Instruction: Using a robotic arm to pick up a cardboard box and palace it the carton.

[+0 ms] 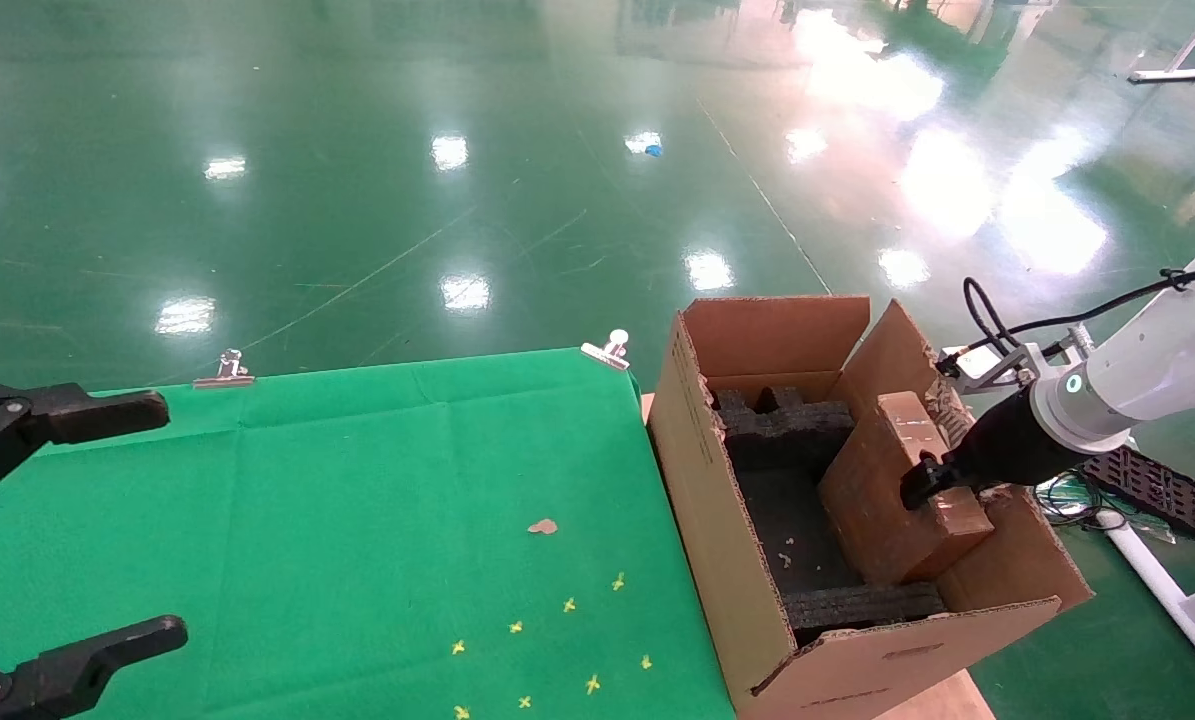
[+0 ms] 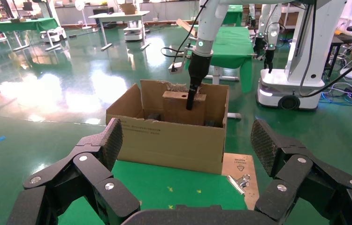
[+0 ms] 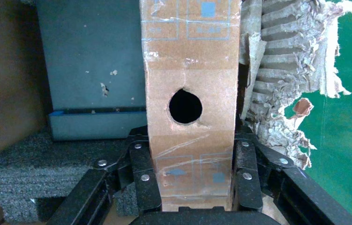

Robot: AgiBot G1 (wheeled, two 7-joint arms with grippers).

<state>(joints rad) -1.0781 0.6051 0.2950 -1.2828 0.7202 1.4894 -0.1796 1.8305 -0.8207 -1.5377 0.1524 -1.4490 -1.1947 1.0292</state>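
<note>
The cardboard box (image 1: 887, 490) stands on edge, tilted, inside the carton (image 1: 717, 520), against its right side. The white robotic arm (image 1: 1147, 370) reaches in from the right, and my right gripper (image 1: 922, 485) is letting go of the box. In the right wrist view the right gripper's fingers are at both sides of the taped narrow face of the cardboard box (image 3: 190, 61), just under its round hole. In the left wrist view the cardboard box (image 2: 174, 105) rises above the wall of the carton (image 2: 169, 140). My left gripper (image 1: 172, 520) is parked open over the table's left edge.
Black foam inserts (image 1: 787, 425) line the carton floor. Its right flap is torn and ragged (image 3: 286, 93). A green cloth (image 1: 357, 480) covers the table, held by metal clips (image 1: 607, 350), with a brown scrap (image 1: 542, 526) on it. A black grid panel (image 1: 1152, 490) lies on the floor at right.
</note>
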